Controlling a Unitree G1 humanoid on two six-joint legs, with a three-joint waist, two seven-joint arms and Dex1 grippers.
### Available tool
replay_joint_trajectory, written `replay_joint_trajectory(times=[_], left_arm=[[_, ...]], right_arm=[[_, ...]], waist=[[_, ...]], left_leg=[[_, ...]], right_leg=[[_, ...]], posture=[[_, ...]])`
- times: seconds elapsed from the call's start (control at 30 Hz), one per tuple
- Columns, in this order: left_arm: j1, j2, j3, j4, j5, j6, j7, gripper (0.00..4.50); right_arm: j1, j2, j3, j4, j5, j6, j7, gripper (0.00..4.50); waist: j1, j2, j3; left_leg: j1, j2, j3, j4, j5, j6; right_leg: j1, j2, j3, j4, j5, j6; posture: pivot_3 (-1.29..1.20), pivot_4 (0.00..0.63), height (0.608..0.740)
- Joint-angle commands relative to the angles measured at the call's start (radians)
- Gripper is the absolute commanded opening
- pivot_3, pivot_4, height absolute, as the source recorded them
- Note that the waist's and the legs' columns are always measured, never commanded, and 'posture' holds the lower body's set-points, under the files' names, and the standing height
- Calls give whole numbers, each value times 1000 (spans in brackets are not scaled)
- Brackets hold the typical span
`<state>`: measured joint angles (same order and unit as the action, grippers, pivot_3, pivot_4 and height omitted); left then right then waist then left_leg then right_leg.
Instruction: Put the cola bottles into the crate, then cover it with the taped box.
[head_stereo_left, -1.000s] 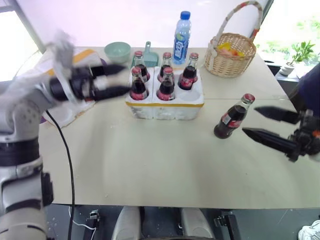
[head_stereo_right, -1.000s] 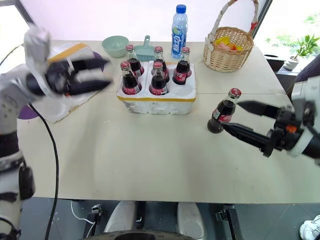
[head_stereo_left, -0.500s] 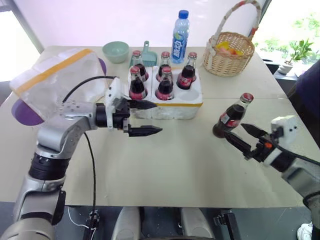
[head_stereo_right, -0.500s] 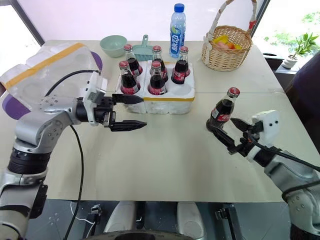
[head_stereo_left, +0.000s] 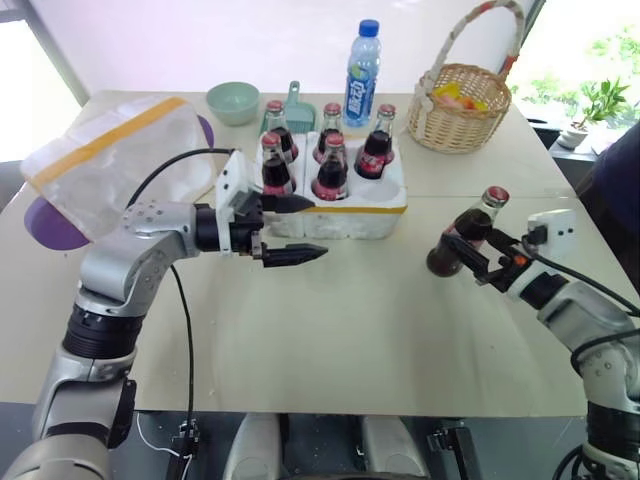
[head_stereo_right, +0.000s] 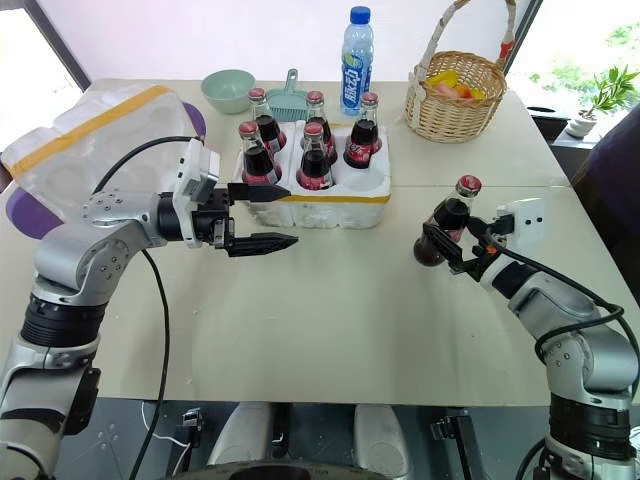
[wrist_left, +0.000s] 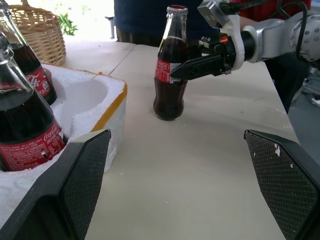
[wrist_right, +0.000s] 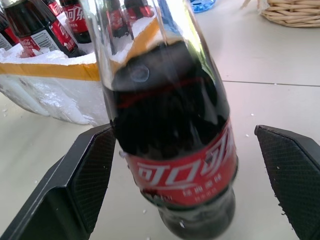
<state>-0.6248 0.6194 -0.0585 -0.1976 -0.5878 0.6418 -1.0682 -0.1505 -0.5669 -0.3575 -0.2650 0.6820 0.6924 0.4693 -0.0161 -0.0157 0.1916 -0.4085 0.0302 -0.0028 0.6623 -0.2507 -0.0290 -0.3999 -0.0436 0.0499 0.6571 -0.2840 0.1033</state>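
Left eye view: the low white foam crate with a thin yellow tape band sits at about 12 o'clock on the pale surface, carrying five small dark glass cola bottles with red caps; its front right well is bare. The sixth, lone cola bottle stands on the surface at 3 o'clock of the crate.

Right eye view: the right gripper has its black jaws spread on either side of the lone bottle's body, not yet pinching it. The left gripper, jaws spread and holding nothing, hangs just in front of the crate's left end. The large white foam taped box with a wide yellow band lies at 9 o'clock of the crate.

Left wrist view: the empty well is beside the yellow-edged corner, and the lone bottle stands upright, apart from the crate.

Right wrist view: the bottle's red label sits between the two spread jaws.

Step in hand: closing on the last bottle.

Doing it well: I would squeeze at label height, square to the glass, lift straight up, then lower upright into the bare well.

Risk: a skewed squeeze could tip the bottle.
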Motion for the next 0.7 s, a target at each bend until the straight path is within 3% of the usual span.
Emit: replay_joint_trajectory(times=[0.03, 0.13, 0.2, 0.37, 0.53, 0.7], left_arm=[[-24, -6, 2, -4, 9, -20, 3, 4465], [-35, -11, 7, 7, 13, -23, 7, 4500], [-37, -12, 12, 12, 16, -25, 12, 4500], [-20, -4, 24, 7, 14, -28, 18, 4500], [-15, -4, 46, 7, 4, -20, 40, 4500], [-6, 4, 65, 9, 6, -24, 54, 4500]], right_arm=[[-49, 11, 26, 28, -18, -25, 8, 4500], [-63, 18, 27, 23, -8, -22, 0, 3654], [-67, 16, 17, -3, 4, -15, -2, 2842], [-111, -1, -25, -87, 74, 12, -7, 2824], [-293, -31, -21, -102, 150, 65, -42, 2824], [-503, -27, 60, -9, 127, 71, -24, 2824]], waist=[[-1, 0, 0], [0, 0, 0], [1, 0, 0], [-3, 1, 1], [-5, 2, 1], [-2, 2, 1]], left_leg=[[0, 0, 0, 0, 0, 0], [0, 0, 0, 0, 0, 0], [0, 0, 0, 0, 0, 0], [-1, 0, 0, -1, 0, 0], [-2, 0, 1, -1, 0, 0], [-3, 0, 1, -1, 0, 0]], right_leg=[[0, 0, 0, 0, 0, 0], [0, 0, 0, 0, 0, 0], [0, 0, 0, 0, 0, 0], [-2, 0, 0, 0, 0, 0], [-5, 0, 3, 2, 0, 0], [-6, 0, 1, 3, 0, 0]], posture=[[0, 150, 740], [0, 150, 740], [0, 150, 740], [0, 150, 740], [0, 150, 740], [0, 150, 740]])
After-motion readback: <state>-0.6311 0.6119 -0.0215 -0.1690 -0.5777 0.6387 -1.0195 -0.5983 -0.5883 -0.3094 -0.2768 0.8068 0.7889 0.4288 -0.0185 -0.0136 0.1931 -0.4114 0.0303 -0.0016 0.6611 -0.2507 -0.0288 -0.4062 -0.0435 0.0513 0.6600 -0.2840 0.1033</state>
